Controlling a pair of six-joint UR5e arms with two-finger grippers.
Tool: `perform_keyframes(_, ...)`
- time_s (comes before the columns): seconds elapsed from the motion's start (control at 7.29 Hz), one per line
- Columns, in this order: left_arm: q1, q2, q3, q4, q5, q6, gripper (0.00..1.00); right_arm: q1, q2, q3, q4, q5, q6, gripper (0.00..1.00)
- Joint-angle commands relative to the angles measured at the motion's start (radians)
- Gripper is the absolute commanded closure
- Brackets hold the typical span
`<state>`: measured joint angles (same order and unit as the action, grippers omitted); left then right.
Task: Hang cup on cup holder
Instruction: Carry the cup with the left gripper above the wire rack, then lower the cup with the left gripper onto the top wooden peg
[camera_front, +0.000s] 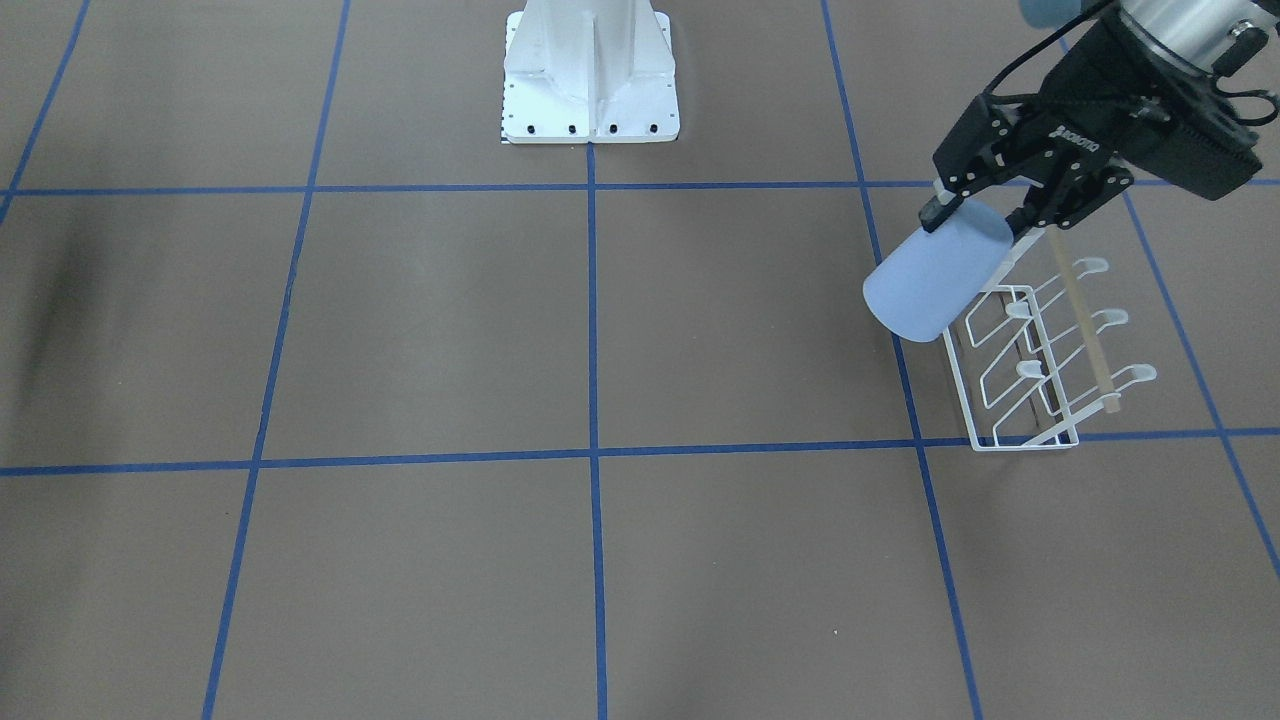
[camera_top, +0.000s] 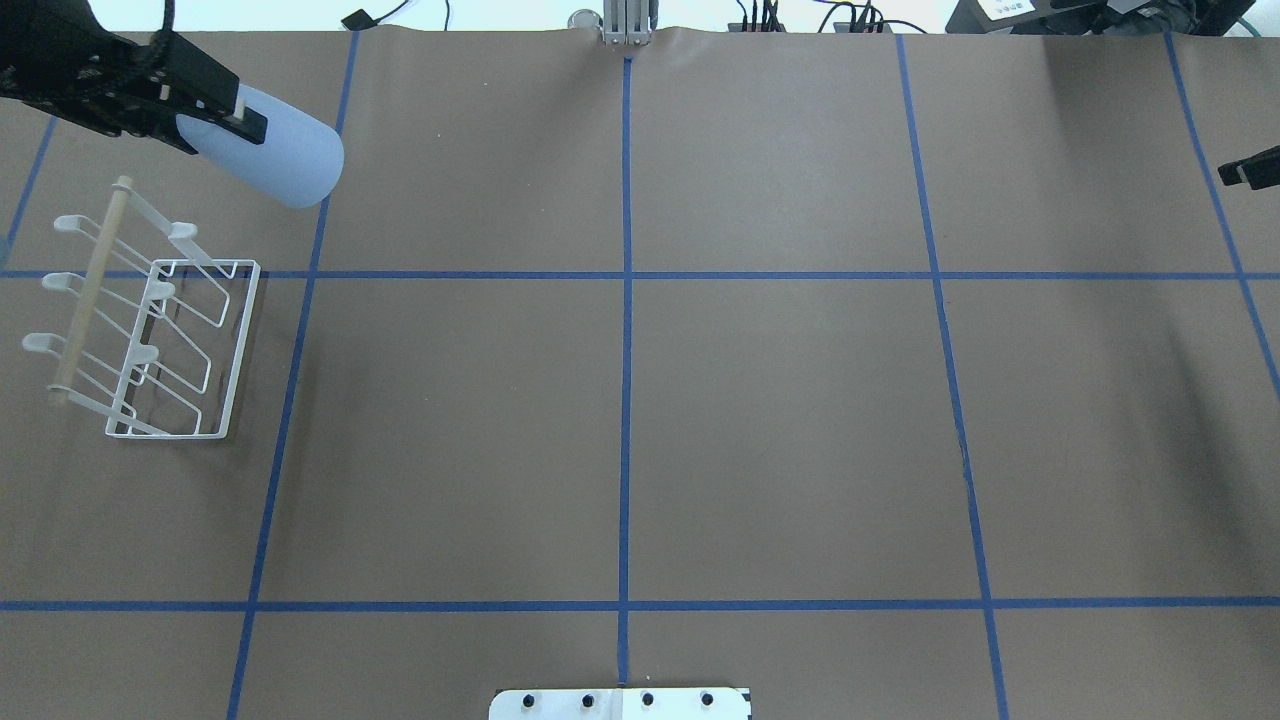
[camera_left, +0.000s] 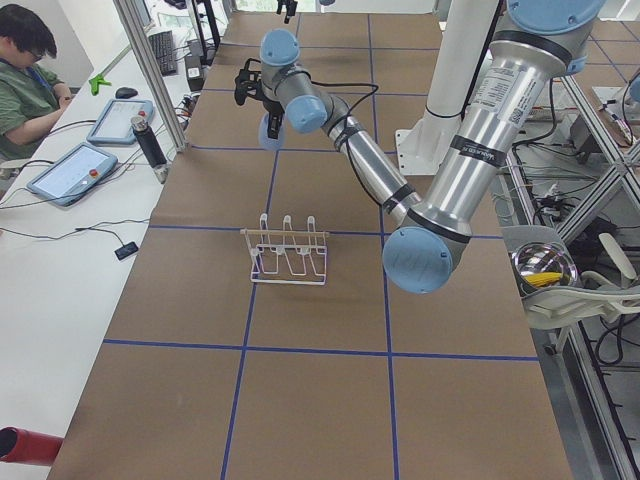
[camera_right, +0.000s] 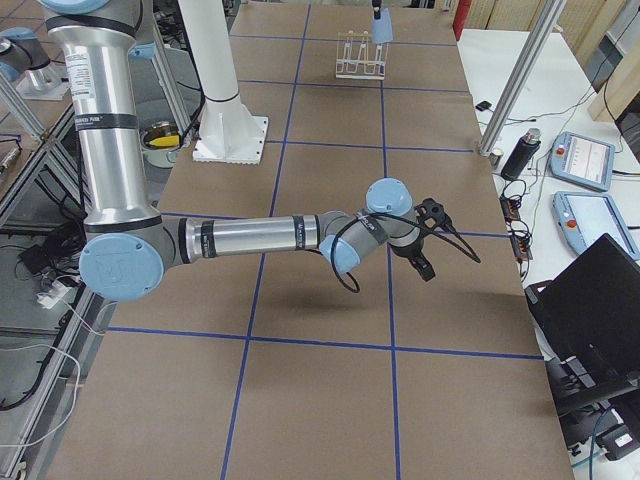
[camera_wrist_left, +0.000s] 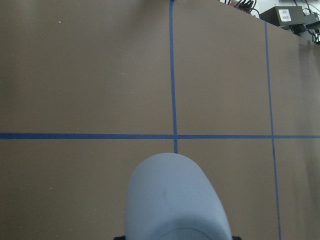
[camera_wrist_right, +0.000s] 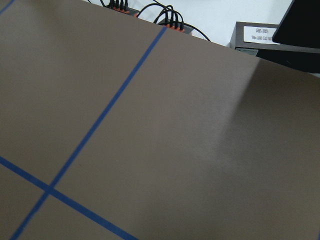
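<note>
My left gripper (camera_front: 978, 215) is shut on the base end of the pale blue-grey cup (camera_front: 930, 285), which hangs in the air, tilted, its wider rim pointing away from the gripper. In the overhead view the cup (camera_top: 285, 155) and gripper (camera_top: 215, 115) are past the far end of the white wire cup holder (camera_top: 170, 340), not touching it. The holder (camera_front: 1030, 380) stands on the table with its prongs and wooden rod free. The cup fills the bottom of the left wrist view (camera_wrist_left: 175, 200). My right gripper (camera_top: 1250, 170) shows at the overhead view's right edge; it is empty, but I cannot tell whether it is open or shut.
The robot's white base (camera_front: 590, 75) is at the table's middle near edge. Blue tape lines (camera_top: 625, 300) divide the brown table. An operator (camera_left: 25, 70) sits by tablets beyond the far side. The right arm (camera_right: 270, 240) reaches low over the table.
</note>
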<state>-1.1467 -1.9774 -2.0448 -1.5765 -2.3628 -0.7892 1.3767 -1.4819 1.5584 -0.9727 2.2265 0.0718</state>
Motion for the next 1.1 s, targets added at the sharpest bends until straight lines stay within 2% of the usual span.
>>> perform_keyframes(0.0,-0.007,-0.006,-0.076,0.353,0.132,0.296,1.00,0.008,-0.028,0.023,-0.245,-0.076,-0.131,0.00)
perform_keyframes(0.27,-0.007,0.005,-0.045,0.389,0.134,0.350,1.00,0.007,0.026,0.128,-0.697,-0.077,-0.165,0.00)
perform_keyframes(0.41,-0.004,-0.004,-0.008,0.388,0.134,0.350,1.00,0.005,0.069,0.176,-0.872,-0.077,-0.168,0.00)
perform_keyframes(0.96,-0.004,-0.015,0.107,0.382,0.132,0.415,1.00,0.004,0.052,0.178,-0.893,-0.056,-0.159,0.00)
